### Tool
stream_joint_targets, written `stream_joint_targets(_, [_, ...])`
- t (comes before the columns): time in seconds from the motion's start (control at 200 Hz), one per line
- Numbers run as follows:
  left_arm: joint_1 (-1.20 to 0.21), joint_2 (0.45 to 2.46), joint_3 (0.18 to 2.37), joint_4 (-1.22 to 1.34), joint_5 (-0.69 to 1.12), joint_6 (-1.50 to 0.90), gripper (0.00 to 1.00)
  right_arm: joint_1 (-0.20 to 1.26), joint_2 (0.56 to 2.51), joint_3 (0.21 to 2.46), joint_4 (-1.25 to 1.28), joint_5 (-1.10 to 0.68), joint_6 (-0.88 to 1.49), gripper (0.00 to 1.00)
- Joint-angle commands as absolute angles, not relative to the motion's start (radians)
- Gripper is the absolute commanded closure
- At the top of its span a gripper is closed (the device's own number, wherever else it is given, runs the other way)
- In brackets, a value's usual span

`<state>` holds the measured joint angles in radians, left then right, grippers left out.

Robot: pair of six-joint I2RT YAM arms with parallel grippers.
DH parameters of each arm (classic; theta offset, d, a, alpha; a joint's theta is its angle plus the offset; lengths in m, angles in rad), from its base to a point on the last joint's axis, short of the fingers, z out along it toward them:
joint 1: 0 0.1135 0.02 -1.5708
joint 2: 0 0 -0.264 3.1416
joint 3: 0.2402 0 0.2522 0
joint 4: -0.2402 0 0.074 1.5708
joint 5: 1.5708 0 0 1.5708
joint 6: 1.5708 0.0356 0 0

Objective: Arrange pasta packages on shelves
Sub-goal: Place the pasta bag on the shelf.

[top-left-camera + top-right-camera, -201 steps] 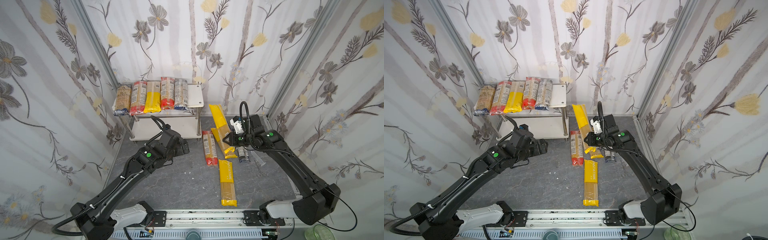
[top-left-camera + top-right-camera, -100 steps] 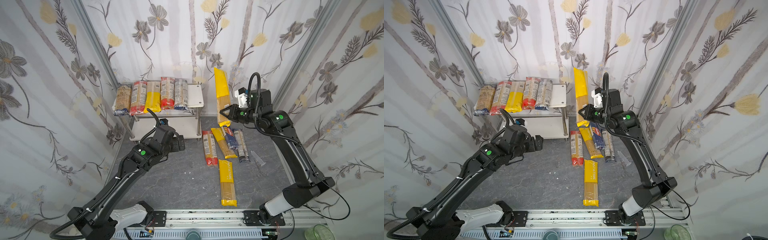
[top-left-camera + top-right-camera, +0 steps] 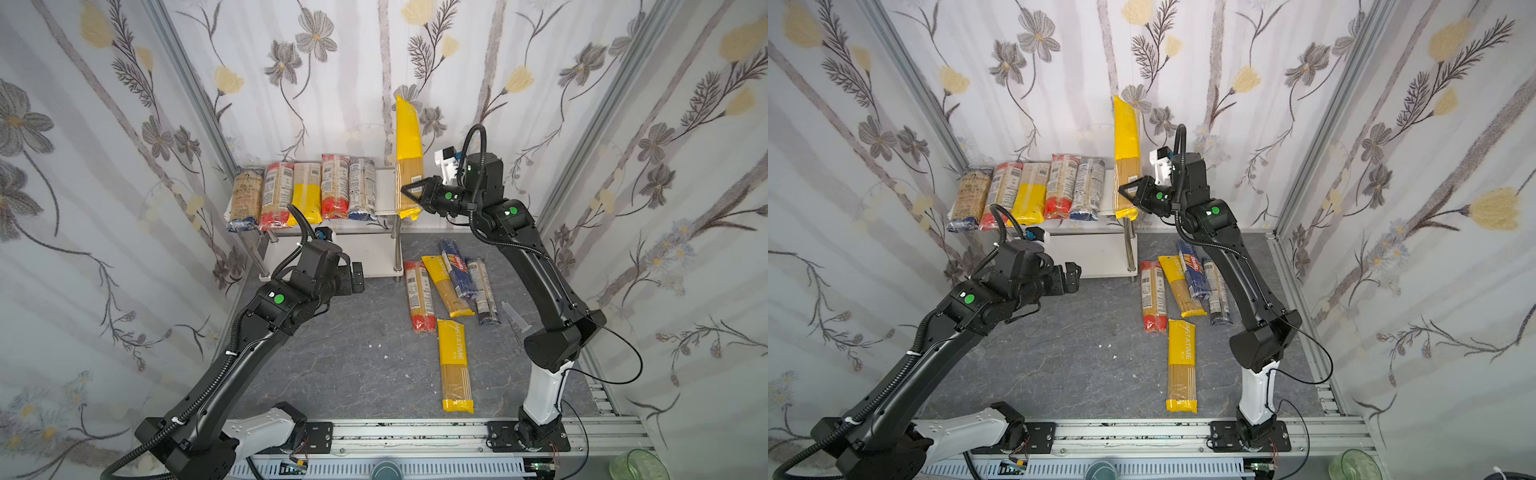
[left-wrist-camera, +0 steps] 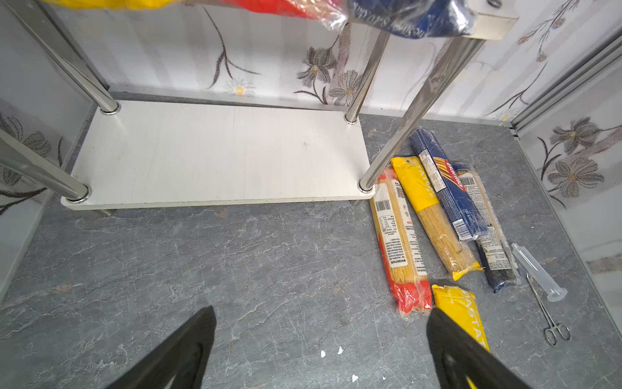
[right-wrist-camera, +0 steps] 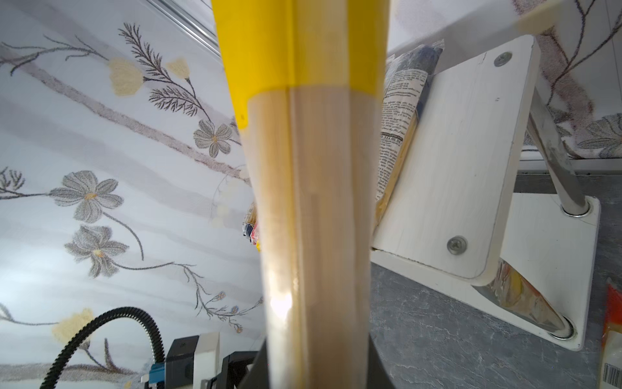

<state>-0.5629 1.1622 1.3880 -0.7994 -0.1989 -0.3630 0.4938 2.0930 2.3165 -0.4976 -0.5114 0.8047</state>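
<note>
Syringe (image 4: 538, 272), scissors (image 4: 542, 304) beside floor packets (image 4: 437, 219); right jaws clench upright yellow packet (image 3: 408, 166), left released.

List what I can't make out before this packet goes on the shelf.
Right gripper's hold on the yellow-ended clear spaghetti packet: right wrist view, the packet itself covers it.
Five packets on the white top board: right wrist view, the held packet blocks most.
Their label print: too small, top views.
Green glass vessel: top views' bottom edge cuts it.

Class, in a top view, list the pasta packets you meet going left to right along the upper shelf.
Brownish dark-ended packet → first red-ended packet → yellow-banded packet → second red-ended packet → blue-ended packet → raised yellow packet.
</note>
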Motion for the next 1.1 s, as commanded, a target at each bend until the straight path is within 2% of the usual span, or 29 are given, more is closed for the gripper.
stream_joint_targets(0.0, [-0.555,1.164,1.398,-0.804,-0.192,-0.341,0.00,0.506,2.138,2.385,-0.288,-0.545,0.828,0.86])
stream_joint_targets(0.295, [-0.530,1.182,1.410,-0.804,-0.174,-0.310,0.00,0.508,2.229,2.420,-0.277,-0.533,0.842,0.85])
stream_joint_targets(0.41, [-0.519,1.184,1.408,-0.804,-0.166,-0.301,0.00,0.506,2.245,2.420,-0.293,-0.532,0.841,0.78])
stream_joint_targets(0.535, [-0.500,1.183,1.401,-0.804,-0.154,-0.295,0.00,0.503,2.253,2.419,-0.298,-0.531,0.848,0.62])
stream_joint_targets(0.919, [-0.458,1.172,1.370,-0.802,-0.130,-0.284,0.00,0.507,2.282,2.420,-0.331,-0.538,0.854,0.58])
stream_joint_targets(0.999, [-0.456,1.170,1.367,-0.802,-0.126,-0.285,0.00,0.508,2.284,2.419,-0.336,-0.542,0.850,0.45])
stream_joint_targets(1.094, [-0.455,1.168,1.363,-0.802,-0.123,-0.288,0.00,0.508,2.283,2.420,-0.332,-0.539,0.853,0.38])
